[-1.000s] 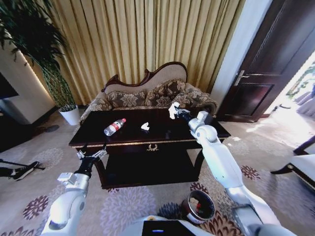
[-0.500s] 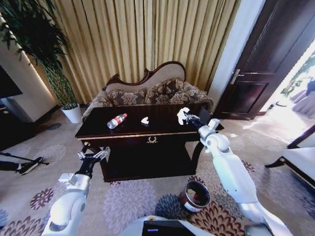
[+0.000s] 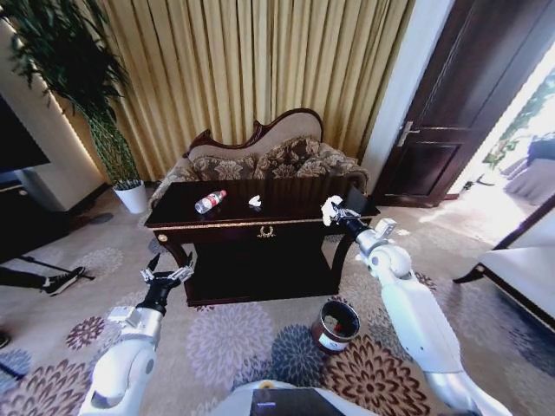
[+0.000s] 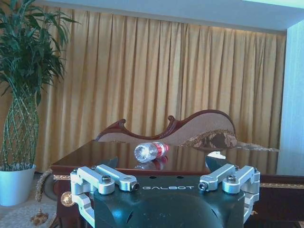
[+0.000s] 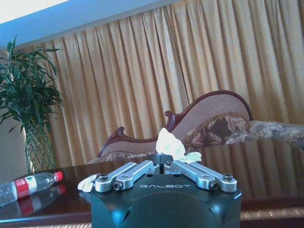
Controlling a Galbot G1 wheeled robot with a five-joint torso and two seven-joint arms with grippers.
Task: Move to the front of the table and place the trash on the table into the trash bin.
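Note:
The dark glossy table (image 3: 286, 217) stands ahead in front of the sofa. On it lie a clear bottle with a red label (image 3: 209, 201) (image 4: 151, 151) (image 5: 28, 185) and a crumpled white paper wad (image 3: 255, 201) (image 5: 87, 183). My right gripper (image 3: 332, 211) (image 5: 163, 164) is shut on another white paper wad (image 3: 329, 205) (image 5: 171, 146), held over the table's right front corner. The trash bin (image 3: 336, 325) sits on the carpet below and nearer to me. My left gripper (image 3: 165, 279) hangs open, low before the table's left end.
A carved floral sofa (image 3: 260, 160) stands behind the table, with gold curtains (image 3: 251, 69) beyond. A potted plant (image 3: 121, 186) stands at the left, a dark door (image 3: 451, 113) at the right. Patterned carpet lies open between me and the table.
The whole view has pulled back, so the table looks farther away. My right gripper, still holding the wad, has drawn back from over the tabletop to its right front corner.

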